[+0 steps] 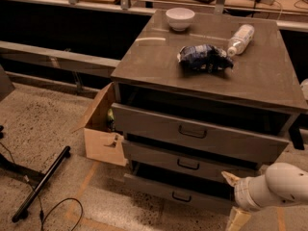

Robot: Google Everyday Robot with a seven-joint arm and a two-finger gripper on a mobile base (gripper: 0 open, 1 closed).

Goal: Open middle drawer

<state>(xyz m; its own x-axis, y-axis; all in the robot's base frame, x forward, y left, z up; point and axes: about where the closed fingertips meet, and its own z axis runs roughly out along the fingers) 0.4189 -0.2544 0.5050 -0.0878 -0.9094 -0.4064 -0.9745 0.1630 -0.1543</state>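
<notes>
Camera view has the grey cabinet at centre frame, and the middle drawer is the second front down, at lower centre, with its small dark handle in the middle of the front. The gripper sits at the lower right on the end of the white arm. It is near the drawer's right end, to the right of the handle and a little below it, and apart from it. The pincer is spread open.

To do this step well, the gripper should travel left and slightly up to the handle and hook or clamp the loop squarely. It should then pull straight out along the drawer's line, because an off-centre pull could make such a wide, shallow drawer bind. It must also stay off the top drawer and the lowest drawer, which have similar handles.

The gaps above the drawer fronts are dark, so their contents are hidden. On the cabinet top, a white bowl at upper centre shows nothing inside. A cardboard box at the cabinet's left side stands open, with something greenish just visible in it.
</notes>
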